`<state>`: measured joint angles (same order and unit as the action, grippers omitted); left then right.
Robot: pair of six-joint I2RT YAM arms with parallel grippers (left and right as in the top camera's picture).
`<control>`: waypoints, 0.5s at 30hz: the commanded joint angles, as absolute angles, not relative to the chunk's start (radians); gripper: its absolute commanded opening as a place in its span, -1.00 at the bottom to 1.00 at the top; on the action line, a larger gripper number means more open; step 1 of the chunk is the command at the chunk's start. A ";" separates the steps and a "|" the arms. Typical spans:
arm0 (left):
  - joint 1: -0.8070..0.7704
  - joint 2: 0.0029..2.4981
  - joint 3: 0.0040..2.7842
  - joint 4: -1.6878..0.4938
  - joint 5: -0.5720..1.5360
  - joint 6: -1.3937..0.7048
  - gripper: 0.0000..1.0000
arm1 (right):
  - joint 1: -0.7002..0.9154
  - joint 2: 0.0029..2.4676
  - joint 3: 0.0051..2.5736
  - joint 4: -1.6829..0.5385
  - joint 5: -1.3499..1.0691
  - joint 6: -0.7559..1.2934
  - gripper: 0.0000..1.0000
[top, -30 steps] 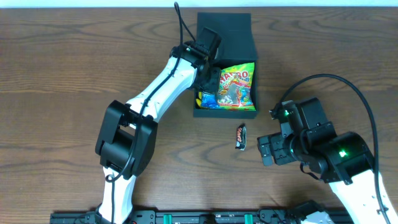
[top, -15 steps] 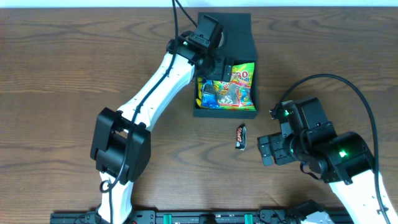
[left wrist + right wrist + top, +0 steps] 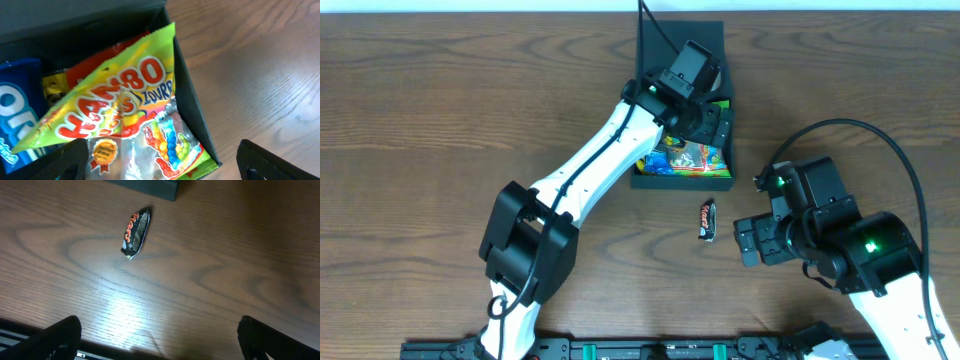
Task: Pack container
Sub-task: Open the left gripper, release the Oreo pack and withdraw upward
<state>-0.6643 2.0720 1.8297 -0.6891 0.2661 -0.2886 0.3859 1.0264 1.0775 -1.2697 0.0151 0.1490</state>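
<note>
Right gripper (image 3: 750, 240): nearest to base, off the container's (image 3: 680, 183) front-right corner and well clear of it. Fingers spread wide in the right wrist view, nothing between them.

Chocolate bar (image 3: 707, 219): loose on the table (image 3: 440, 120), just outside the container's front wall toward its right corner, not touching it. It sits between that wall and the right gripper. Long axis runs roughly toward the container, slightly tilted. In the right wrist view the bar (image 3: 135, 232) is ahead and left of the finger gap, with the container corner (image 3: 150, 186) just beyond it.

My read: the right arm is clearly nearer, so the bar is its pick. Finger spread looks to cross the bar's short axis, so little wrist turn is needed, only a reach forward-left toward the container.

Container: open, already holding a Haribo bag (image 3: 120, 110) leaning against its right wall (image 3: 192, 115), and a blue packet (image 3: 15, 120) on the left side.

Left gripper (image 3: 715, 125): over the container's right half, above the bag, fingers wide, holding nothing. It sits in the drop zone and probably needs to clear.

Lid (image 3: 680, 45): open at the container's far edge.
</note>
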 commanded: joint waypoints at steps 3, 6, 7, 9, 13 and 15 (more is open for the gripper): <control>-0.655 2.119 1.850 -0.659 0.280 -0.295 0.91 | 0.400 1.019 1.077 -1.267 0.011 0.160 0.99; -0.655 2.144 1.850 -0.643 0.308 -0.296 0.91 | 0.400 1.019 1.077 -1.267 0.011 0.160 0.99; -0.655 2.152 1.850 -0.636 0.308 -0.295 0.91 | 0.400 1.019 1.077 -1.267 0.011 0.160 0.99; -0.654 2.166 1.850 -0.624 0.308 -0.295 0.91 | 0.400 1.019 1.077 -1.267 0.011 0.160 0.99; -0.653 2.187 1.850 -0.603 0.304 -0.295 0.91 | 0.400 1.019 1.077 -1.267 0.011 0.160 0.98; -0.648 2.192 1.850 -0.583 0.303 -0.295 0.91 | 0.400 1.019 1.077 -1.267 0.011 0.160 0.98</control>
<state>-0.6563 2.1796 1.8297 -0.6003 0.2932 -0.2916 0.3859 1.0264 1.0775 -1.2690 0.0151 0.1490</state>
